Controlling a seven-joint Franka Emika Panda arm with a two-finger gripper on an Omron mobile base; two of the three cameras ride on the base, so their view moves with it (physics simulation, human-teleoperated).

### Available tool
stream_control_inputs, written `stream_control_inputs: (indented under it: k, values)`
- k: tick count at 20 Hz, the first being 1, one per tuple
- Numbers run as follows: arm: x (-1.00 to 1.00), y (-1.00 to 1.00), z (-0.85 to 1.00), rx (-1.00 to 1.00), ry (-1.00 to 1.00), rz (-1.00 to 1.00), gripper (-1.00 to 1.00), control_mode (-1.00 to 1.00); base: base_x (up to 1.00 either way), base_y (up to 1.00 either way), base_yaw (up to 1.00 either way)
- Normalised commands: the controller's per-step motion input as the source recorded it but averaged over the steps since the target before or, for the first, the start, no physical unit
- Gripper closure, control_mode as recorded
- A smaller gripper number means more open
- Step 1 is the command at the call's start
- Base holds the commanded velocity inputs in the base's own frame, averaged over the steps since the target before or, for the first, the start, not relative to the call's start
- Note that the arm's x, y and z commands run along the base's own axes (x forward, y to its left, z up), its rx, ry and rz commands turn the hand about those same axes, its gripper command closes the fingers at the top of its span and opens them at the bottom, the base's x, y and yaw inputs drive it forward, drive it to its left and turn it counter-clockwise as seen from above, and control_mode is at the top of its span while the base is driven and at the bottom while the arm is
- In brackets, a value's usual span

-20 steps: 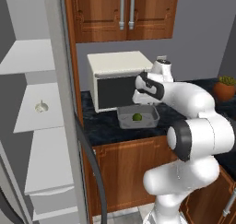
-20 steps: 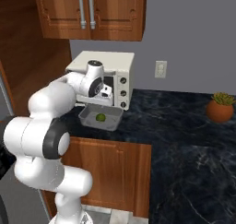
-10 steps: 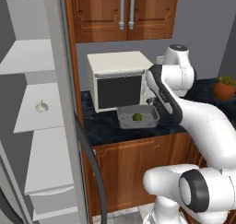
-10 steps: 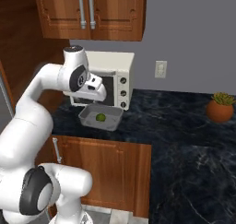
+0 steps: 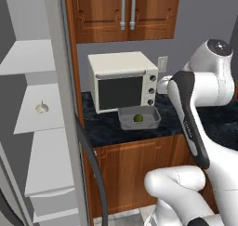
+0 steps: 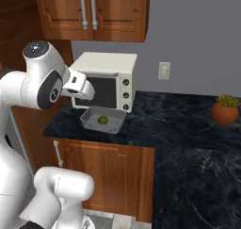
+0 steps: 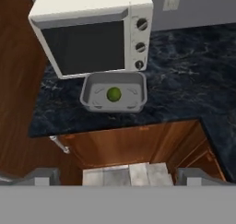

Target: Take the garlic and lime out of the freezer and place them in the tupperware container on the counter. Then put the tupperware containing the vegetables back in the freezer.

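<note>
1. At the far left of the left base view, find the tall grey freezer (image 5: 56, 81) standing open, with its pale white-grey shelves exposed and its long dark curved door handle (image 5: 93, 169) hanging in front of the cabinet.
2. On the middle shelf, note the small off-white garlic bulb (image 5: 42, 108) with a short pointed tip. It sits alone, well apart from the counter.
3. To the right of the freezer, locate the black speckled stone counter (image 5: 109, 127) over brown wooden cabinet doors.
4. At the back of the counter stands a cream box-shaped oven (image 5: 122, 81) with a dark window.
5. Just in front of the oven rests the shallow translucent grey tupperware container (image 5: 124, 122). The small round dark-green lime (image 5: 138, 118) lies inside it, near its middle.
6. Further right, in the right base view, observe a potted plant (image 6: 225, 109) on the counter.
7. In the hand view, the gripper (image 7: 117, 174) looks down on the container from well above, its fingertips (image 7: 44, 174) spread wide apart and holding nothing.
</note>
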Motion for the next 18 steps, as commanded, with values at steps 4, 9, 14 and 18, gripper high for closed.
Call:
stream_control_inputs:
  k: [4,9,14,18]
  values:
    - [-0.94,0.04,0.62,0.0,0.0,0.0,-1.0,-1.0,0.0,0.0,0.0]
    - [-0.67,0.0,0.24,0.0,0.23,0.02,-1.0,-1.0,0.0,0.0,0.0]
    - [-0.23,0.08,-0.04,-0.04,0.11,0.02,-1.0,-1.0,0.0,0.0,0.0]
    - [0.0,0.0,0.0,0.0,0.0,0.0,-1.0,-1.0,0.0,0.0,0.0]
